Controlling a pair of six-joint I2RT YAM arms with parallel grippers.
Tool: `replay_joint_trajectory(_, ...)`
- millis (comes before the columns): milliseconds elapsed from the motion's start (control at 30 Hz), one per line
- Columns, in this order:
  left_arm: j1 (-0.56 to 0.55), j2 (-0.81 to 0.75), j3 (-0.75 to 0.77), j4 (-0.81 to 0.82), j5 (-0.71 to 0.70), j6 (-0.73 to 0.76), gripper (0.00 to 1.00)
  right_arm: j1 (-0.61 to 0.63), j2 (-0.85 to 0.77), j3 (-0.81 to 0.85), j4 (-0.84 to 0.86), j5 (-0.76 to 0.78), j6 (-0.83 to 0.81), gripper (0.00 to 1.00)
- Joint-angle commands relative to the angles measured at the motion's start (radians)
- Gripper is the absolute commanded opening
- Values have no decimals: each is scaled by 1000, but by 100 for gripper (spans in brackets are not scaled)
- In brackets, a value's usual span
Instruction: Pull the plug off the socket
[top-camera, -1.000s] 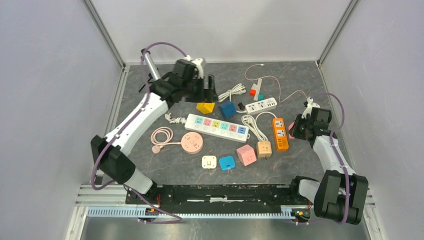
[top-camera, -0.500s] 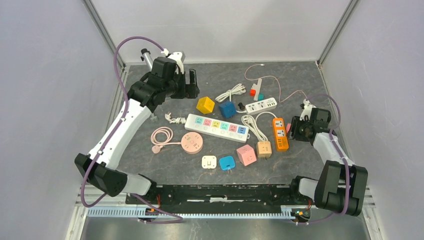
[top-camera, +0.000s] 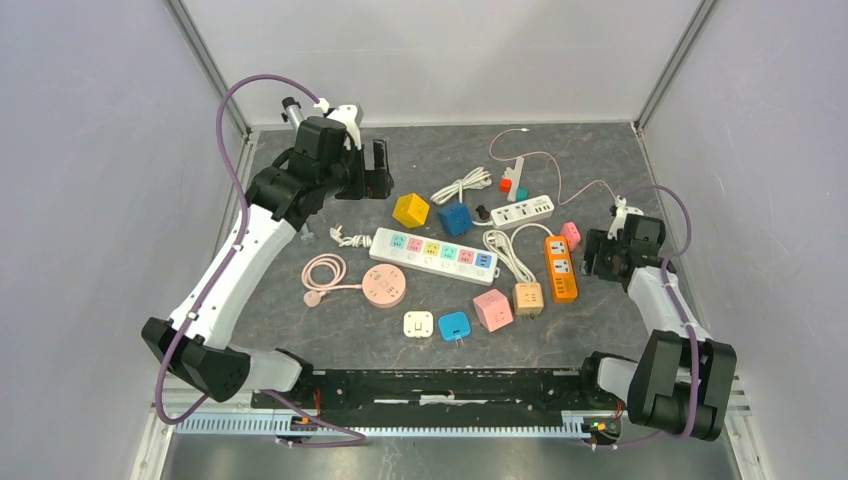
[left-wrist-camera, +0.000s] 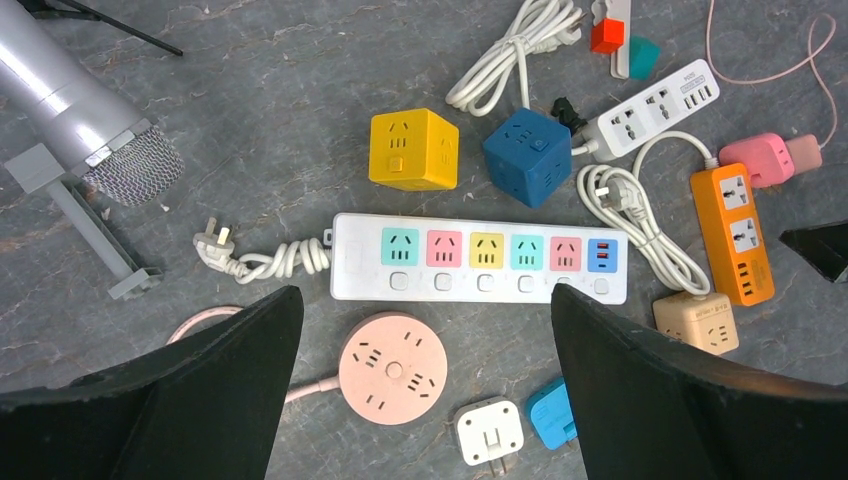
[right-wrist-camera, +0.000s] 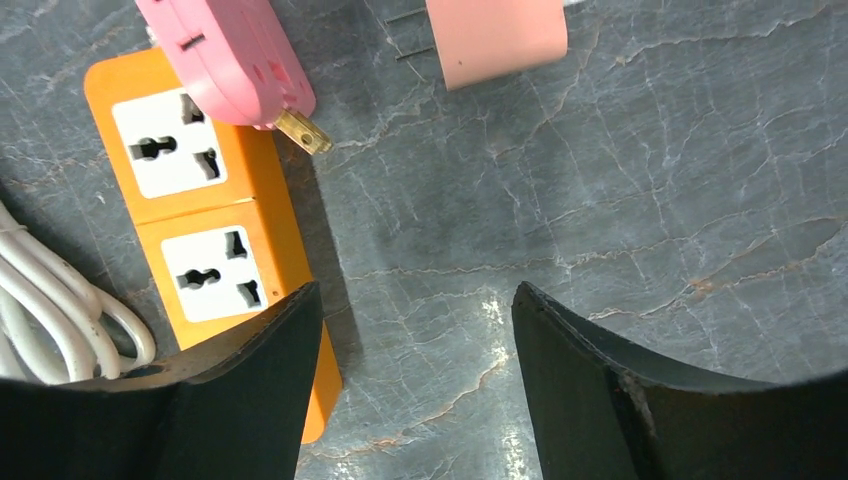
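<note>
The pink plug (top-camera: 570, 235) (right-wrist-camera: 230, 60) lies loose on the table. It leans over the far end of the orange socket strip (top-camera: 560, 268) (right-wrist-camera: 215, 240), and its brass prong is bare and out of any socket. A paler pink plug block (right-wrist-camera: 495, 35) with two thin pins lies just beyond it. My right gripper (top-camera: 592, 258) (right-wrist-camera: 415, 295) is open just right of the strip, with only bare table between its fingers. My left gripper (top-camera: 378, 165) (left-wrist-camera: 425, 292) hangs wide open and empty high over the back left.
A long white strip with coloured sockets (top-camera: 433, 255), a round pink socket (top-camera: 384, 285), yellow (top-camera: 411, 210) and blue (top-camera: 454, 218) cube sockets, a small white strip (top-camera: 523, 211) and coiled white cords fill the middle. A silver microphone (left-wrist-camera: 90, 130) lies at the back left. Walls enclose three sides.
My right gripper has opened and let go of the pink plug, which now lies at the orange strip's far end. The left arm swung back to the left, its jaws spreading wider.
</note>
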Motion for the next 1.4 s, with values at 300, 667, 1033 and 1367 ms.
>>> replay_joint_trajectory(300,17,-34,1,6,-3,10,100,-2,51,92,255,-245,111,61)
replay_joint_trajectory(667,39,-81,11,-59,-49,-42,100,-3,248,166,330,-215,154,39)
replay_joint_trajectory(1033,43,-228,-31,-174,-139,-167,100,-2,465,330,405,-294,298,39)
replay_joint_trajectory(1367,42,-421,-39,-298,-243,-274,100,-1,305,376,284,-176,293,69)
